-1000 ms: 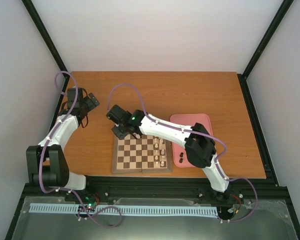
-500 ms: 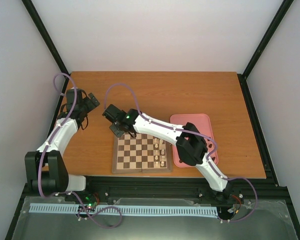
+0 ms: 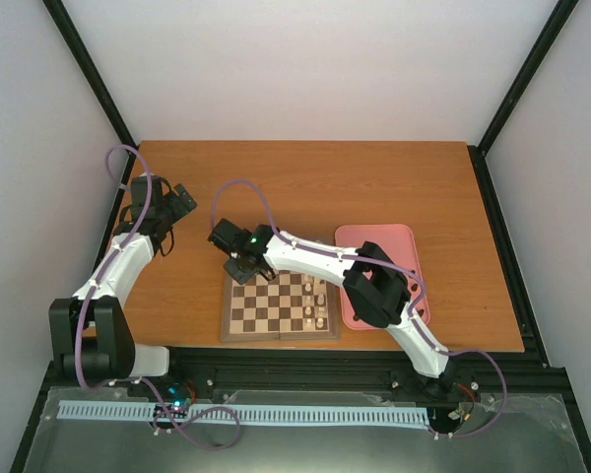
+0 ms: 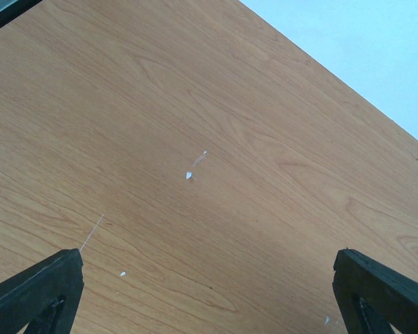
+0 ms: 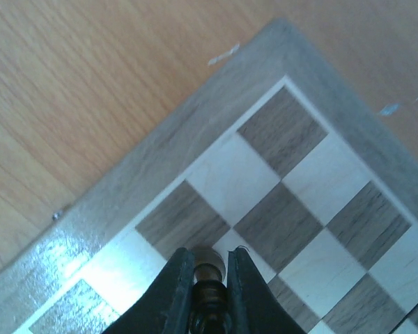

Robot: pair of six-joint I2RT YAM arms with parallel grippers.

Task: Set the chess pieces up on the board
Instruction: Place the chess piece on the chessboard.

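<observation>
The wooden board (image 3: 261, 317) lies at the table's near middle, with several cream-white pieces on its right half. My right gripper (image 3: 240, 267) hangs over the board's far left corner (image 5: 292, 42) and is shut on a dark brown chess piece (image 5: 209, 278), held just above the squares. Several more dark pieces (image 3: 358, 315) lie in the pink tray (image 3: 394, 236). My left gripper (image 3: 173, 212) is open and empty over bare table at the far left; only its two fingertips (image 4: 35, 292) show in the left wrist view.
The pink tray lies right of the board, partly covered by my right arm. Black frame posts stand at the table's far corners. Bare wood lies beyond the board and to its left (image 4: 195, 139).
My right gripper has come down over the board's far left corner. My left arm has barely moved.
</observation>
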